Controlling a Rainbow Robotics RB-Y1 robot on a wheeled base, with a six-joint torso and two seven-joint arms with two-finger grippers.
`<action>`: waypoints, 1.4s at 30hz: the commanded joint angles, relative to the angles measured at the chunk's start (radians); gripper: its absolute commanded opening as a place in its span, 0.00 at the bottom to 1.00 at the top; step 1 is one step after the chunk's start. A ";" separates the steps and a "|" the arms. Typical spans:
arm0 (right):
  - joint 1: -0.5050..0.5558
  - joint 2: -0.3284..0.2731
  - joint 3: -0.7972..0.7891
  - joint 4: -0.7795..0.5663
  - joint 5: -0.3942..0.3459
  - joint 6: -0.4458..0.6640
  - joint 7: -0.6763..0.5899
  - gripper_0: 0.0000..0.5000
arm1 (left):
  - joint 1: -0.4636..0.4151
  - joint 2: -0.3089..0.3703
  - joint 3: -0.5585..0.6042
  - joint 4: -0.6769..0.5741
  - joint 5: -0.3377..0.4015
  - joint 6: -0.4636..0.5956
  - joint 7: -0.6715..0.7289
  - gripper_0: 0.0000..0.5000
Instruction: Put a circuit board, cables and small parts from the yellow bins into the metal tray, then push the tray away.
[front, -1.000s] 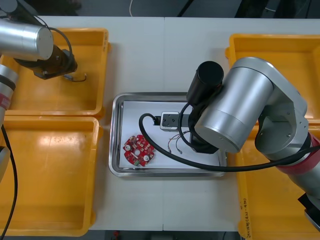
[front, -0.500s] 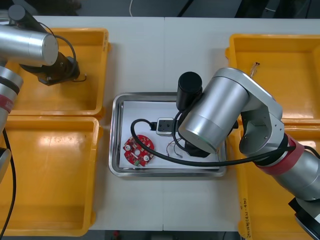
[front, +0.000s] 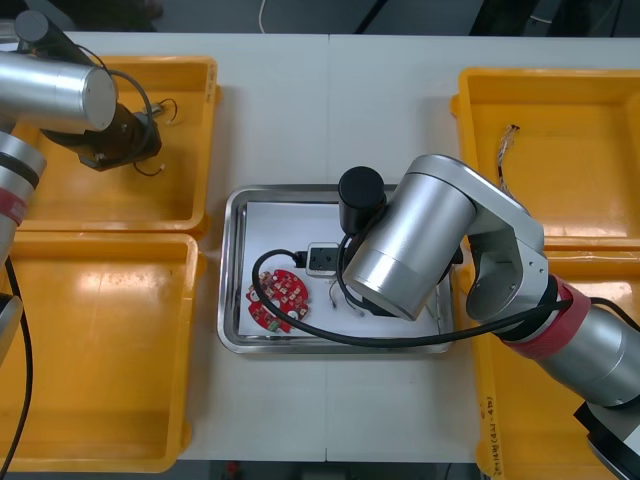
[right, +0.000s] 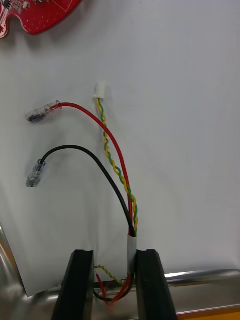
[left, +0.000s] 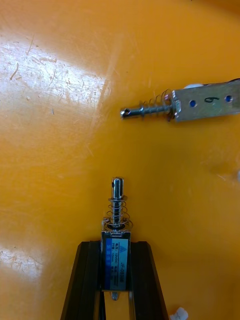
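Right tool (right: 115, 256) by the rim of the shiny metal tray (right: 200, 278) (white floor open ahead), parted around a twisted red-and-yellow cable (right: 117, 171); left tool (left: 116, 247) clamps a small metal part (left: 116, 225).

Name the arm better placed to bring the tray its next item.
Left. The left gripper is shut on a small metal part over a yellow bin; the right gripper, open, straddles the red and yellow cable in the tray.

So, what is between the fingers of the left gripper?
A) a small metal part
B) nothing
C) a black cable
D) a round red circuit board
A: in the left wrist view the left gripper is shut on a small metal part with a spring, above the floor of a yellow bin.
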 joint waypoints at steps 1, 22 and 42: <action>-0.031 0.021 0.011 -0.010 -0.004 -0.009 0.041 1.00 | -0.043 0.001 -0.002 -0.002 0.012 -0.010 0.114 0.00; -0.033 0.021 -0.057 -0.075 -0.021 0.082 0.038 1.00 | -0.043 0.079 0.087 -0.250 0.029 0.294 0.083 0.00; -0.033 -0.069 -0.405 -0.283 -0.187 0.086 0.030 1.00 | -0.043 0.087 0.082 -0.589 0.161 0.680 0.043 0.00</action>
